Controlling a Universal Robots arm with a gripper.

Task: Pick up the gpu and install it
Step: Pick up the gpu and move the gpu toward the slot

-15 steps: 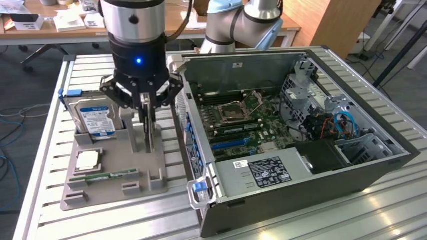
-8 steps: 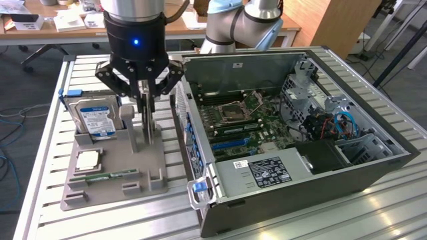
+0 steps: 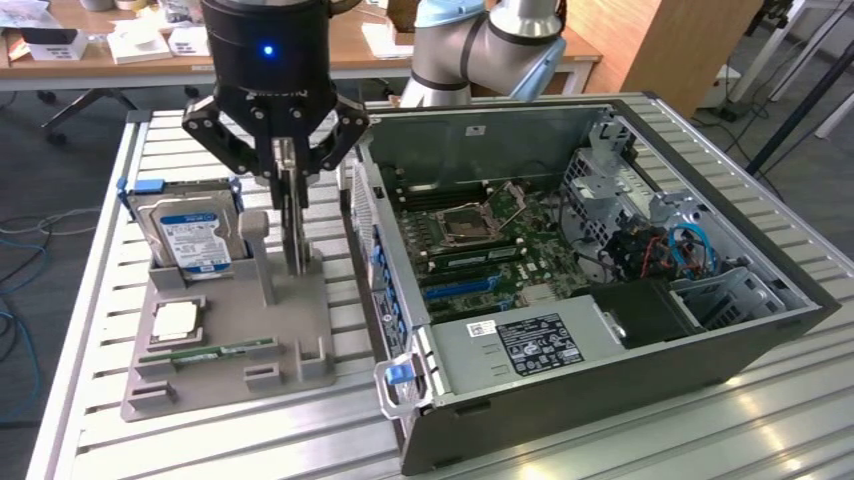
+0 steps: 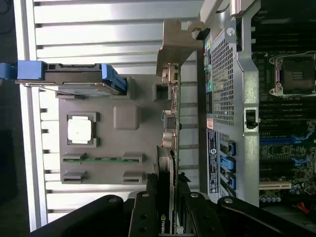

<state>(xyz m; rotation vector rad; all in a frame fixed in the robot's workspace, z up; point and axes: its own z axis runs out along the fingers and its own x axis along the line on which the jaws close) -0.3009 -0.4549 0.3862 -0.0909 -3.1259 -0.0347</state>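
Observation:
The gpu [image 3: 296,225] hangs upright and edge-on above the grey holder tray [image 3: 260,330], to the exterior view's left of the open computer case [image 3: 601,340]. My gripper [image 3: 287,165] comes straight down over the card's top edge, its fingers pressed on both faces. In the wrist view the gpu [image 4: 168,133] runs as a thin dark strip from its metal bracket into my gripper [image 4: 167,210], with a finger [image 4: 148,202] tight on either side. The motherboard [image 3: 467,240] lies exposed inside the case, with blue slots [image 3: 461,290] near its front.
On the tray [image 4: 126,118] stand a silver hard drive with a blue label [image 3: 191,235], a square processor [image 3: 176,322] and a green memory stick [image 3: 207,352]. The case's perforated wall [image 4: 222,74] rises close beside the card. A slatted metal table [image 3: 747,420] carries everything.

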